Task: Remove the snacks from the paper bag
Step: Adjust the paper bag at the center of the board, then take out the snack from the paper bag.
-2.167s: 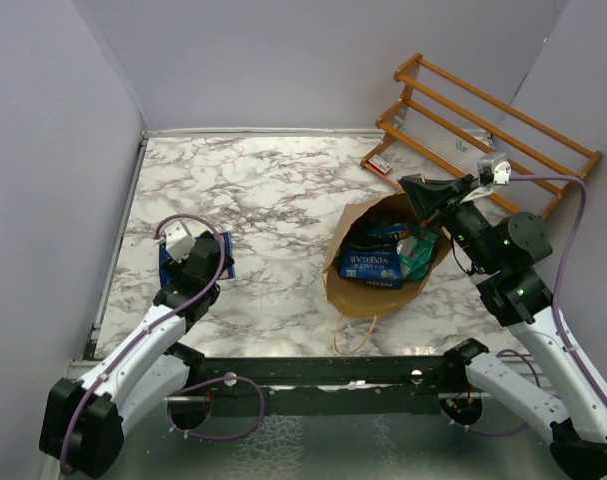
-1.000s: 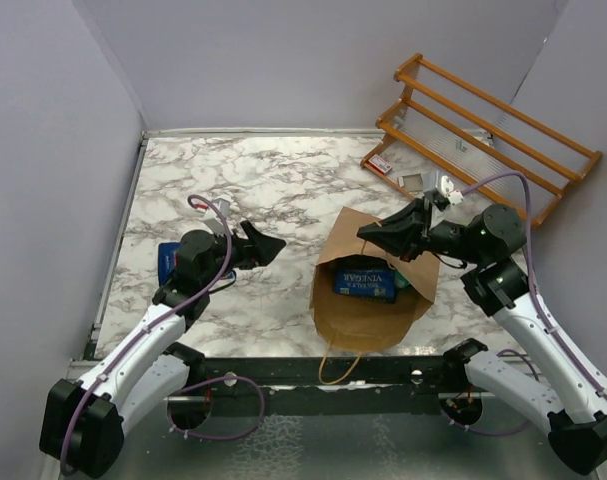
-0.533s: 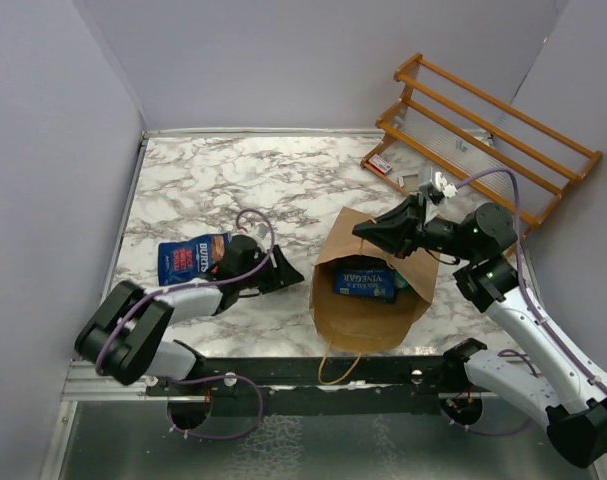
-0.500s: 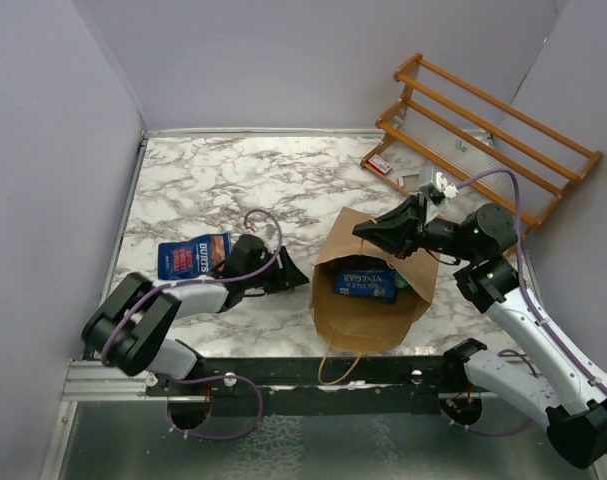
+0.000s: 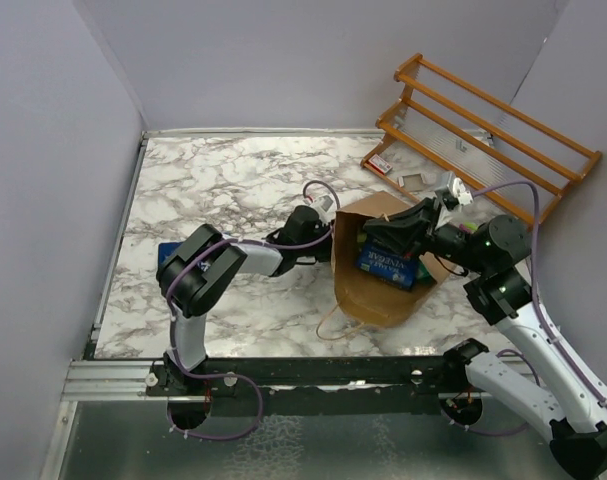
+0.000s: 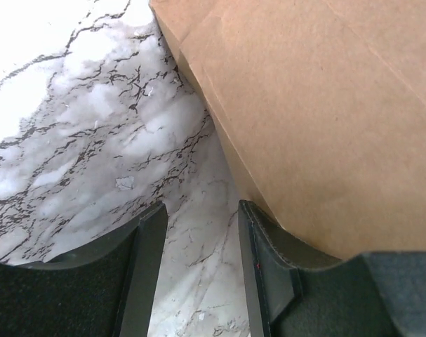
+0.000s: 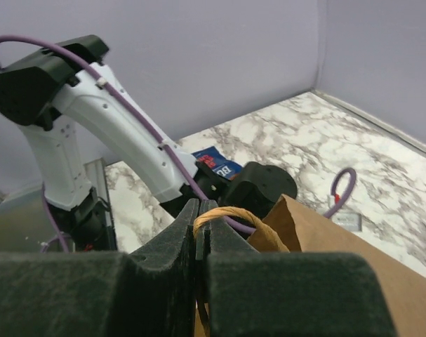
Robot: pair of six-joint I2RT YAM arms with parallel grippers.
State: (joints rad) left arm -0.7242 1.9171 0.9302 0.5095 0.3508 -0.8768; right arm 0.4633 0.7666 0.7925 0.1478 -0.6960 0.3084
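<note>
Our right jaws are pressed together on the far twisted-paper handle point(image 7: 223, 213) of the paper bag point(image 5: 378, 300), pinching the loop at the bag's upper rim. Our left jaws are spread, with only bare marble surface point(image 5: 233, 180) showing in the gap. One finger point(image 6: 265, 260) sits just beside the bag's brown side wall, and we cannot tell whether it touches. The bag stands on the right half of the surface, between our two arms, with its mouth open towards the overhead camera. Inside it we see a blue packet point(image 5: 388, 262) with white print and a sliver of a green packet point(image 5: 421, 268) next to it. The bag's near handle point(image 5: 328, 318) lies loose on the marble. A second blue packet point(image 7: 216, 160) lies flat on the surface well to the left, partly hidden behind our left arm. A wooden rack point(image 5: 483, 130) leans at the far right corner.
</note>
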